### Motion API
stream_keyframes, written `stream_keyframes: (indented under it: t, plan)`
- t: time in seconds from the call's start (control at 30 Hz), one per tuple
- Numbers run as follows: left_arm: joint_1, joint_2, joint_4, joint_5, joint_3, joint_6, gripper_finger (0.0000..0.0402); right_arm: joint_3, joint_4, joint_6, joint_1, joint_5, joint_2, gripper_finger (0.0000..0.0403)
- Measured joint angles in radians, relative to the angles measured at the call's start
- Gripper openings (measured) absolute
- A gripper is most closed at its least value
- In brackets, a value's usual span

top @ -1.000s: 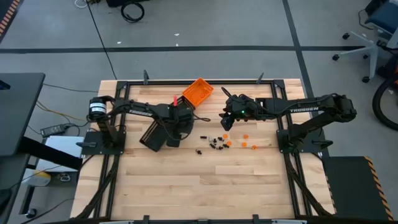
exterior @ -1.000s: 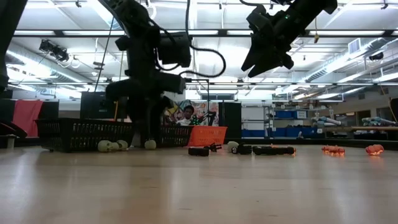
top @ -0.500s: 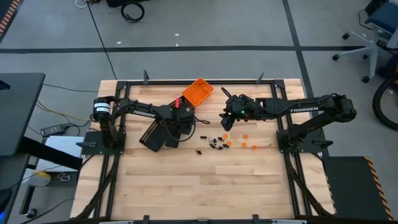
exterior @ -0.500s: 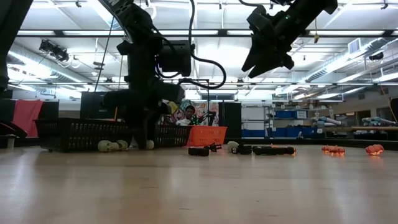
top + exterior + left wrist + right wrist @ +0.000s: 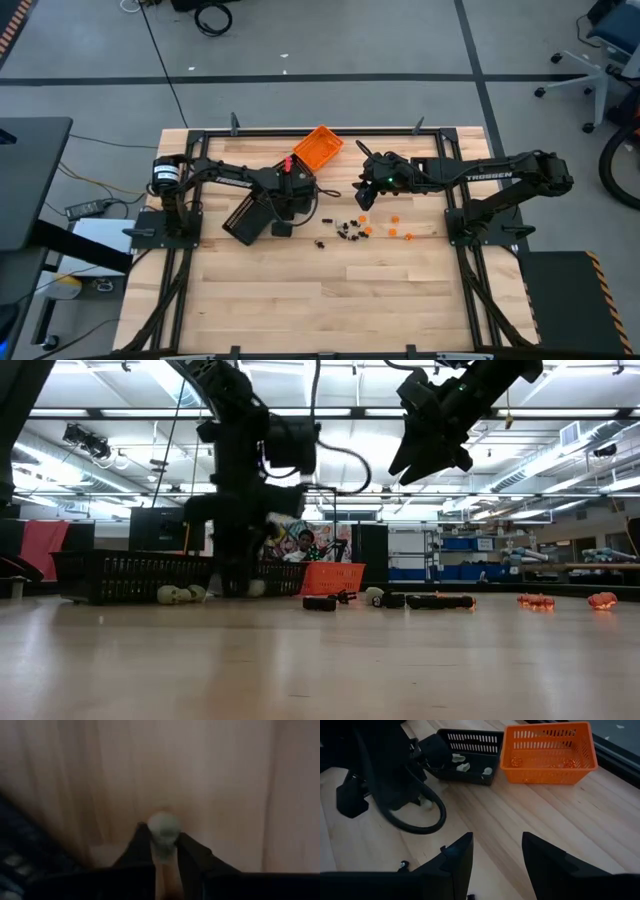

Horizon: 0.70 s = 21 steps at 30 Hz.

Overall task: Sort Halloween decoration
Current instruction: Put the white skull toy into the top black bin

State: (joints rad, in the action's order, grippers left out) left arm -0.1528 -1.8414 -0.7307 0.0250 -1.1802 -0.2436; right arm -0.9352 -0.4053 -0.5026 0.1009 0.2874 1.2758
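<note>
The left tool [image 5: 161, 851] is down at the counter [image 5: 330, 300] just beside the black tray [image 5: 244, 215], its fingers clamped on a small whitish trinket [image 5: 163, 827], probably to carry it into that tray, where other whitish pieces [image 5: 462, 767] already lie. The right tool [image 5: 496, 855] hangs above the counter with its fingers apart, likely waiting its turn over the scatter of black and orange trinkets [image 5: 362, 229] lying at about 3 o'clock of the left tool. The orange basket [image 5: 549, 751], at 12 o'clock on the counter, holds a few orange pieces [image 5: 560, 764].
</note>
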Motion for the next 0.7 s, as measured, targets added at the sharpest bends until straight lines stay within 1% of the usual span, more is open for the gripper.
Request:
stream_keyframes:
  t: [0.17, 0.3, 0.37, 0.47, 0.57, 0.7]
  plan:
    - [-0.001, 0.001, 0.005, 0.000, -0.050, 0.010, 0.0025, 0.000, -0.001, -0.001, 0.000, 0.000, 0.000, 0.0173]
    - [-0.021, 0.001, 0.006, 0.000, -0.084, 0.028, 0.0015, 0.000, -0.002, -0.003, 0.000, 0.000, 0.000, 0.0173]
    - [-0.041, 0.002, 0.005, -0.003, -0.102, 0.033, 0.0014, 0.000, -0.003, -0.004, 0.000, -0.001, 0.000, 0.0173]
    - [-0.077, 0.015, -0.011, -0.034, -0.123, 0.041, 0.0013, 0.000, -0.003, -0.011, 0.000, -0.002, 0.000, 0.0173]
    - [-0.120, 0.052, -0.011, -0.042, -0.137, 0.051, 0.0013, 0.000, -0.003, -0.011, 0.000, -0.010, 0.000, 0.0173]
    - [-0.179, 0.114, -0.006, -0.089, -0.140, 0.051, 0.0013, 0.000, -0.010, -0.012, 0.000, -0.013, 0.000, 0.0173]
